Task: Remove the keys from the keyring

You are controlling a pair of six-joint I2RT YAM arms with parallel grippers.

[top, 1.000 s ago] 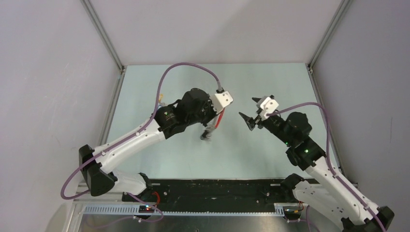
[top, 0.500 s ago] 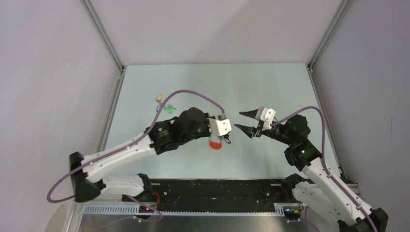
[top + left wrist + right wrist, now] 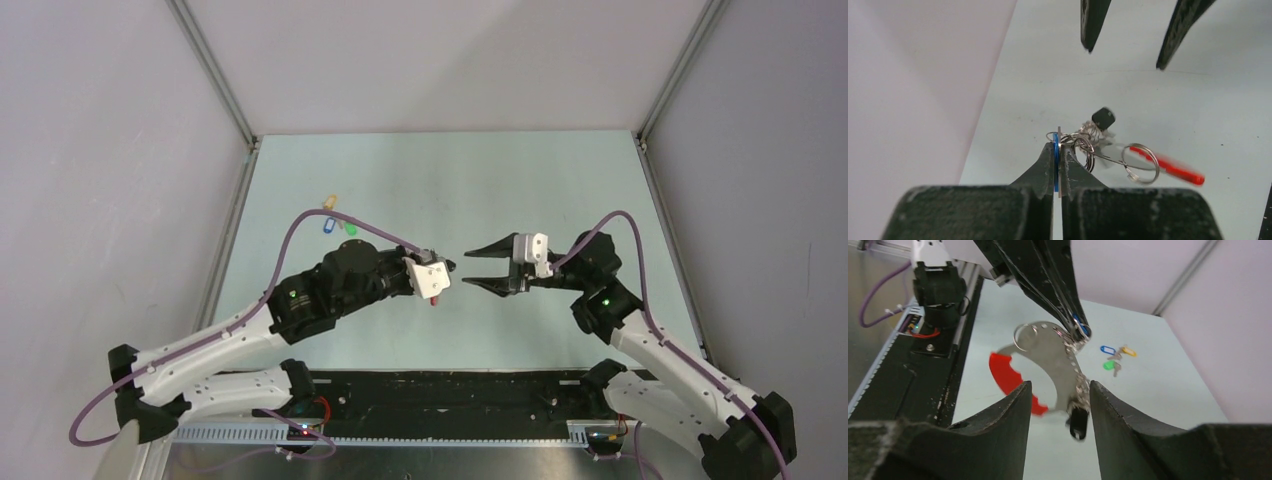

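My left gripper (image 3: 1058,146) is shut on a blue tag (image 3: 1055,167) of the keys (image 3: 1087,142) and holds the bunch up off the table. A black tag (image 3: 1103,119) and the keyring (image 3: 1141,163) with its red strap (image 3: 1175,171) dangle past the tips, blurred. My right gripper (image 3: 1060,386) is open and points at the bunch. In its view the black tag (image 3: 1078,423) and red strap (image 3: 1004,373) hang just beyond its fingers. In the top view the left gripper (image 3: 447,268) and the right gripper (image 3: 476,268) face each other, close together.
A second key cluster with tan, blue and green tags (image 3: 335,218) lies on the table at the back left; it also shows in the right wrist view (image 3: 1115,356). Grey walls with metal posts stand on three sides. The black base rail (image 3: 450,392) runs along the near edge.
My left arm has swung toward the near side with the keys. My right gripper has turned and moved left until its open fingers face the left gripper's tips.
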